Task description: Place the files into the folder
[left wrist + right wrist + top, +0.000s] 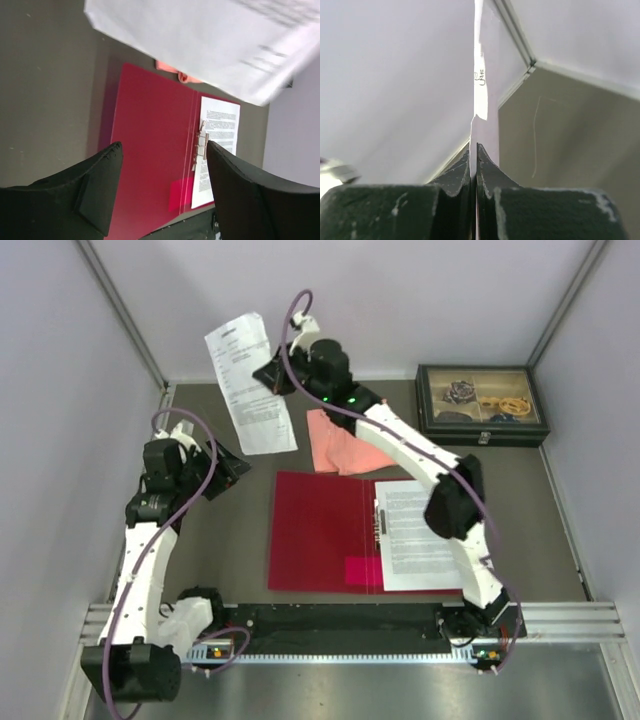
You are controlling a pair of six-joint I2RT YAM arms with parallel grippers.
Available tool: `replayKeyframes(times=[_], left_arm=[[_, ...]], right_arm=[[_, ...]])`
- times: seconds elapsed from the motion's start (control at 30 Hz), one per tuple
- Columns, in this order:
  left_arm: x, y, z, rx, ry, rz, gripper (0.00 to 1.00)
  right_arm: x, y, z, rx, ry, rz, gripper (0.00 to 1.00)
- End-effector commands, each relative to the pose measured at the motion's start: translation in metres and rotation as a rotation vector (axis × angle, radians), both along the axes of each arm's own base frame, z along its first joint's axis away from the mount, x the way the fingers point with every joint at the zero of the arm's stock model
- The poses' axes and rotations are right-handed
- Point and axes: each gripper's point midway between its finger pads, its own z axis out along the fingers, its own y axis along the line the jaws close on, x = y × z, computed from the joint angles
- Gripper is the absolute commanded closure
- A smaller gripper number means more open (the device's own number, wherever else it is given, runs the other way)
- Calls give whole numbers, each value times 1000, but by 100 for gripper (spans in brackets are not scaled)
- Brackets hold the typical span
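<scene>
the table [225, 540] was viewed from above and behind; the folder [320, 530] was shared with the downward-facing left wrist view; the sheet [479, 75] was seen edge-on, close, from the right wrist.

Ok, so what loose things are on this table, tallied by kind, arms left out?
Red folder: 1
White files: 2, one lifted, one lying in the folder
Pink cloth: 1
Dark box: 1
Total: 5

Crimson folder [315, 530], white black-printed files [250, 385]
</scene>
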Motion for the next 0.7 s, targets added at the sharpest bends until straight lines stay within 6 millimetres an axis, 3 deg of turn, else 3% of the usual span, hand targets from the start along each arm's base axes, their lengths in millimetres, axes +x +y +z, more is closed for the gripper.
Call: replayKeyframes(times=[0.0,0.03,0.07,0.1,0.13,0.17,0.2,0.23,0.27,0.3,0.33,0.4,0.43,0.47,0.5,0.53,0.6,0.63,0.67], left_arm=[[-10,-29,4,-71,-30,-96,27],[-12,-40,4,-78,-32,-126,27],[-14,-53,1,-81,-39,-152,27],[-14,-61,0,-82,-45,-161,27],[-15,-69,-2,-84,-49,-174,27],[-19,-88,-2,-109,-66,-217,27],[-18,-95,-5,-115,-73,-217,27],[-19,-103,-5,-131,-84,-232,27],[-25,-117,-16,-150,-62,-259,27],[-21,-125,-10,-166,-106,-263,27],[-26,-139,-18,-169,-89,-300,27],[-24,-154,-20,-177,-107,-324,27],[-29,-171,-33,-165,-73,-367,27],[-30,-178,-36,-156,-60,-383,27],[-26,-189,-32,-165,-88,-396,27],[-30,-203,-45,-154,-57,-431,28],[-29,-220,-44,-178,-71,-455,28],[-33,-230,-54,-175,-49,-475,28],[-34,-235,-56,-188,-39,-476,28]], right_arm=[[-57,-72,97,-69,-161,-78,100],[-62,-89,92,-124,-144,-113,100],[-68,-101,68,-199,-115,-126,100],[-74,-115,64,-232,-104,-147,100],[-94,-140,78,-248,-110,-164,100],[-102,-151,49,-315,-75,-159,100],[-113,-165,46,-337,-67,-161,100],[-130,-190,59,-334,-83,-189,100],[-142,-208,25,-415,-23,-195,100],[-150,-224,17,-445,-5,-214,100],[-169,-253,4,-483,15,-252,100],[-181,-286,-12,-521,49,-325,100],[-190,-302,-16,-526,60,-349,100],[-207,-323,-32,-543,91,-371,100],[-210,-340,-39,-547,107,-419,100],[-217,-352,-63,-579,152,-436,100],[-228,-372,-73,-535,201,-478,100],[-233,-375,-94,-552,240,-469,100],[-235,-376,-99,-538,259,-472,100]])
